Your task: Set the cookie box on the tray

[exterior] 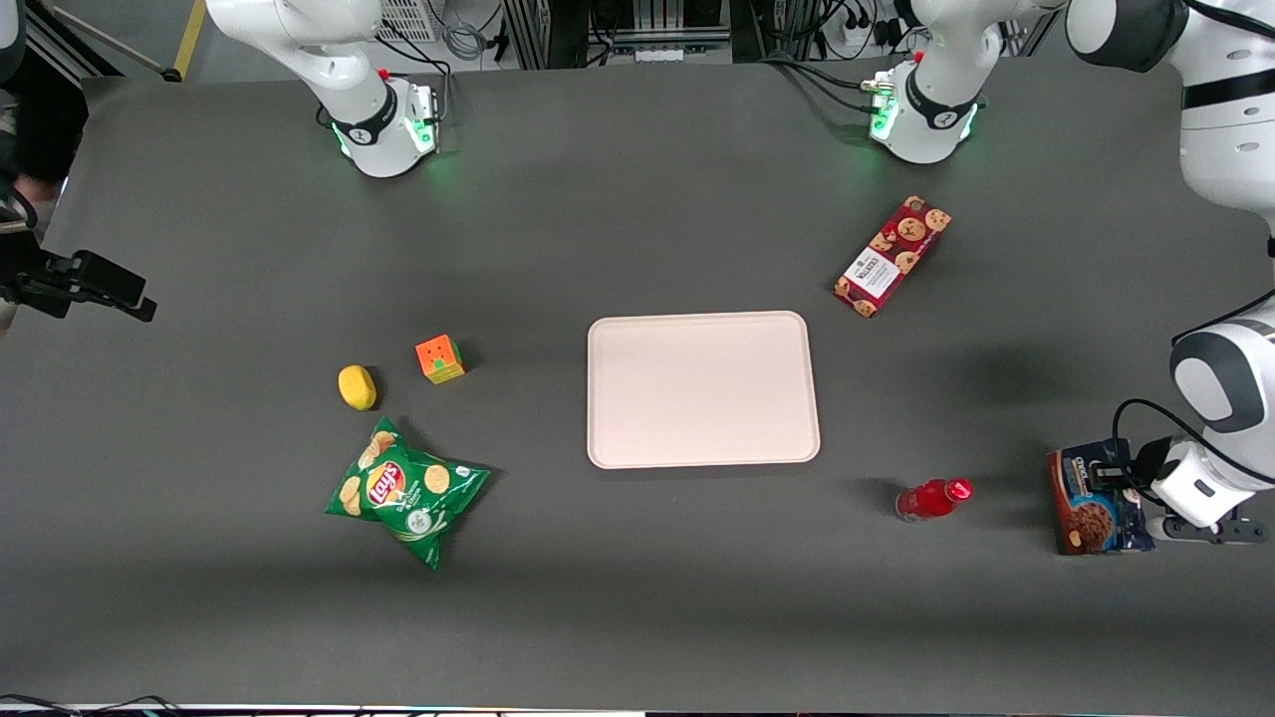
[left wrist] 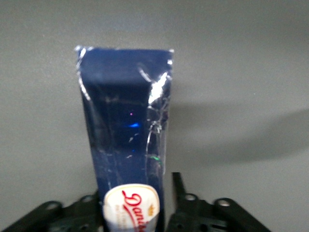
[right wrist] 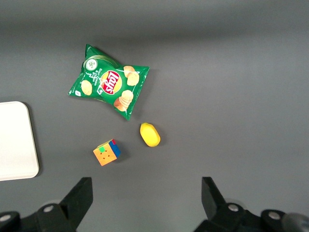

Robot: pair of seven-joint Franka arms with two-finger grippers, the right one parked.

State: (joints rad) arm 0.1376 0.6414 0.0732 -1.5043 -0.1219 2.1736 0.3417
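Tool (exterior: 1116, 476) of the working arm sits at the cookie box (exterior: 1096, 498), its fingers closed against the box's sides.

The front view places the box at the working arm's end of the dark surface (exterior: 637, 597), well apart from the cream tray (exterior: 702, 388), with a red bottle (exterior: 933, 498) lying between them. The left wrist view alone shows the navy, foil-wrapped face of the box (left wrist: 128, 135), a white oval logo, and both dark fingers at its sides. Chips, a lemon and a cube appear in the right wrist view.
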